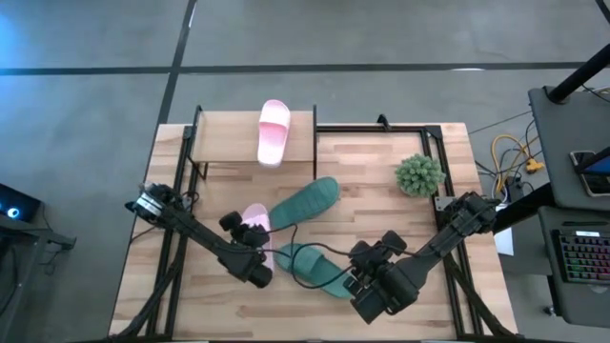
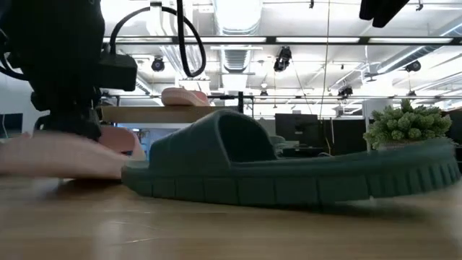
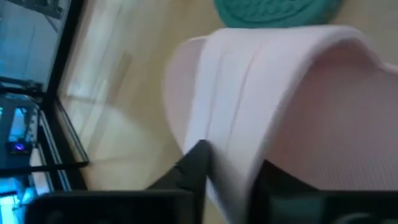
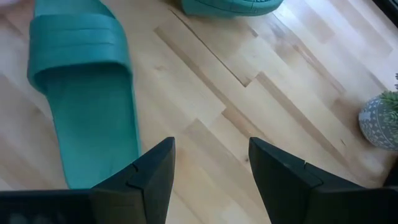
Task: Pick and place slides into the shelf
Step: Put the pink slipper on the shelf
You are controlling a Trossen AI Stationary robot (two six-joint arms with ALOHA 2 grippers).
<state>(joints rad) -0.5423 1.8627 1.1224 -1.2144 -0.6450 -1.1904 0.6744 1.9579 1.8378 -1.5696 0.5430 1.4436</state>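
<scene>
Lab-like open office, exposed ceiling ducts (image 2: 234,54), monitors (image 2: 292,130), keyboard (image 1: 583,257)

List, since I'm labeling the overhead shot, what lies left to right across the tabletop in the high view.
left claw at the pink slide → green slide → right claw → potted plant.

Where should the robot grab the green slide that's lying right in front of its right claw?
Best by the wide strap of the green slide. It arches up off the flat sole, leaving a gap for one finger to slip under. The right claw, open and just beside the slide, could probably come straight down from above and pinch the strap across its edge.
</scene>
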